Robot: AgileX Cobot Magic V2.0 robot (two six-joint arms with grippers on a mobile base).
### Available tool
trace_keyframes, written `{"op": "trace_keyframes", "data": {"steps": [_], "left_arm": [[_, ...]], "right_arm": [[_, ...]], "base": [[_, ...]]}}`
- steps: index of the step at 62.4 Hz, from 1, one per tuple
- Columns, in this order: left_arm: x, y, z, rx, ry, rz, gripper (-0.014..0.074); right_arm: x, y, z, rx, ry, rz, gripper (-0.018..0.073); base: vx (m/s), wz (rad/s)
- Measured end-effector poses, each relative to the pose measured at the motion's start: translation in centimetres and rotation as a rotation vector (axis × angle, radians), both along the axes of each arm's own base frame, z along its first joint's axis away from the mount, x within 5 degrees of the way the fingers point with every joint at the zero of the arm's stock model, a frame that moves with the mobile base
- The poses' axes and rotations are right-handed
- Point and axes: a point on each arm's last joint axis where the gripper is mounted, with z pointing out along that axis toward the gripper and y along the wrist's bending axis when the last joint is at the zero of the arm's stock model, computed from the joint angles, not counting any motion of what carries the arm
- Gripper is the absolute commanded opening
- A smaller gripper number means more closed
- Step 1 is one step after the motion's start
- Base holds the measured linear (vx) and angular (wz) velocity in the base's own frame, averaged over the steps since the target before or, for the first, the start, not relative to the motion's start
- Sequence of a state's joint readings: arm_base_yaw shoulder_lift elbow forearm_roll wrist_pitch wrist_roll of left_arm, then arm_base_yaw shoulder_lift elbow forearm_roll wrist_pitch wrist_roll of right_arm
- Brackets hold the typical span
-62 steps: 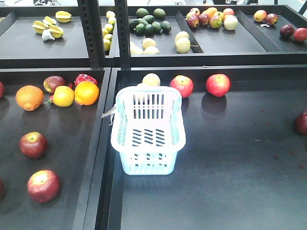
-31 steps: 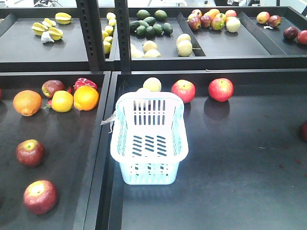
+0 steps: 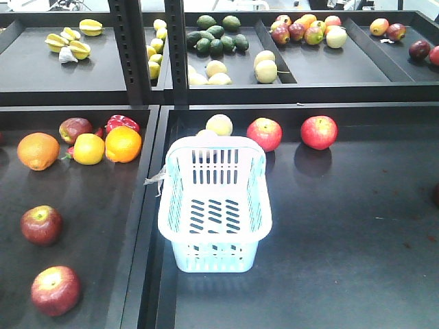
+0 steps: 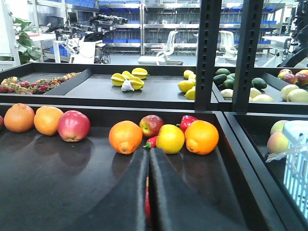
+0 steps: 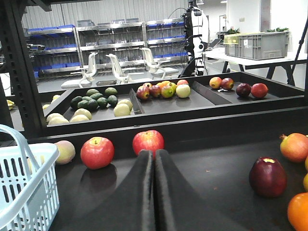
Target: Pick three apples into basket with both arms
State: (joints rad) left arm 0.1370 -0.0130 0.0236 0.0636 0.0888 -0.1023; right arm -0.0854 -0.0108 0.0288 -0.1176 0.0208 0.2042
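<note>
Two grippers, both w/ jaws pressed together & holding nothing. The left gripper [image 4: 148, 156] hangs low over the left tray [image 3: 96, 226], the right gripper [image 5: 154, 155] over the right tray [image 3: 343, 226]. A red sliver [image 4: 147, 207] under the left fingers may be an apple; hard to tell. The near apple [image 3: 55, 290] & second apple [image 3: 41, 225] lie left and the third apple [image 5: 268, 176] right, so each arm prob. serves its own side. The basket [image 3: 214, 255] stands empty between them, reachable by both. Beyond it sit brighter red apples [image 3: 264, 133].

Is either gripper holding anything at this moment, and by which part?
Nothing is held: the left gripper and the right gripper are both shut, with no fruit clamped in either.
</note>
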Motion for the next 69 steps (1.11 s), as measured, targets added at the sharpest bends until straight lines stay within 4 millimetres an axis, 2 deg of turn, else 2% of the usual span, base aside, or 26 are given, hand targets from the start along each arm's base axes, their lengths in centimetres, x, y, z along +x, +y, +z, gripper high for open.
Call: {"op": "trace_keyframes", "data": {"steps": [69], "left_arm": [[0.0, 0.0, 0.0, -0.001, 0.0, 0.0, -0.0006]], "right_arm": [[0.0, 0.0, 0.0, 0.0, 0.0, 0.0, -0.0004]], "base": [[0.0, 0.0]]}}
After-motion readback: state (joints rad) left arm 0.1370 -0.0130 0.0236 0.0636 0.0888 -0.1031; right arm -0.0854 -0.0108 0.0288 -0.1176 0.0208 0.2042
